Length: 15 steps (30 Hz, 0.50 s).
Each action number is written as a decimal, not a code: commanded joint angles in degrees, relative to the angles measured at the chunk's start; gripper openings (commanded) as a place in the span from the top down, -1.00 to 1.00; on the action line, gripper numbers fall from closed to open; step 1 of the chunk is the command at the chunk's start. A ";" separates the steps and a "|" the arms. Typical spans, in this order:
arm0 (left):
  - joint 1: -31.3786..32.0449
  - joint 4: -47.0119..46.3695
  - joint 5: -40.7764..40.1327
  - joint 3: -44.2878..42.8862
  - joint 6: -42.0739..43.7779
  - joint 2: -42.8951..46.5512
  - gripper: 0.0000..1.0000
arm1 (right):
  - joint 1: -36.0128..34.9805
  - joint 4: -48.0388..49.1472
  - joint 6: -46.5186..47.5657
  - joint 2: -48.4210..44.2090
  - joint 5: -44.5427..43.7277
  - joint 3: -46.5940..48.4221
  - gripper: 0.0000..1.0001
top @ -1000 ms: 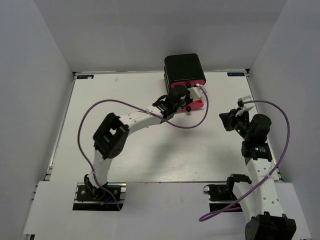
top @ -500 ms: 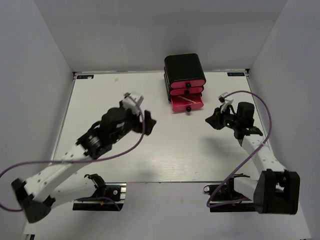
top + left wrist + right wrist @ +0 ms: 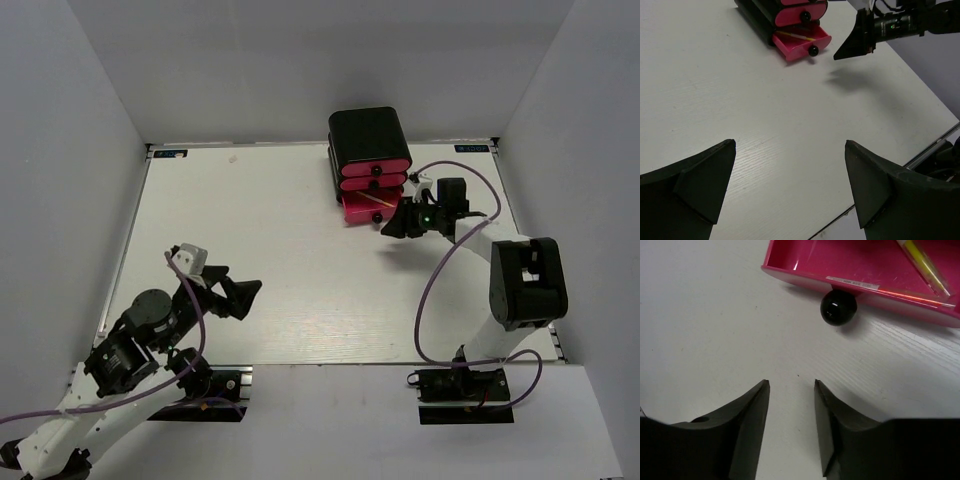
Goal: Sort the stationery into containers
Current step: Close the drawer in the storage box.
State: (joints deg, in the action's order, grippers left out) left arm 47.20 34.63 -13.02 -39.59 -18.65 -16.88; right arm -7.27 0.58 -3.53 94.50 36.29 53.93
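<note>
while the left pincer gapes wide, the right pincer — narrow, empty — faces a pink drawer with round knob.

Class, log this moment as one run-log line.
left gripper: open, empty | right gripper: open, facing knob, not touching | bottom drawer: pulled out, yellow stick inside

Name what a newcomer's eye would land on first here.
The black box of pink-red drawers at the table's far edge, its bottom drawer pulled open with a yellow stick inside. The right fingers hover empty just in front of that drawer's black knob; the left fingers gape wide near the table's near-left corner.
</note>
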 commanded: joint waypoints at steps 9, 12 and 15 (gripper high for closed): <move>0.09 -0.53 -2.80 2.15 -0.86 3.88 -0.99 | -0.11 9.78 -12.02 10.09 -0.78 4.60 -0.19; 0.09 -0.53 -2.80 2.15 -0.86 3.35 -0.99 | -0.20 14.00 -15.01 11.67 -1.13 3.38 -0.20; 0.09 -0.53 -3.33 2.15 -0.86 3.35 -0.99 | -0.03 19.80 -18.87 12.11 -2.19 2.06 -0.20</move>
State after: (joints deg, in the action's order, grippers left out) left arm 47.20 34.33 -15.29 -37.76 -19.18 -12.91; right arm -7.46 11.49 -17.08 106.37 34.72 56.53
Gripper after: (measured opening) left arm 0.993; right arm 0.595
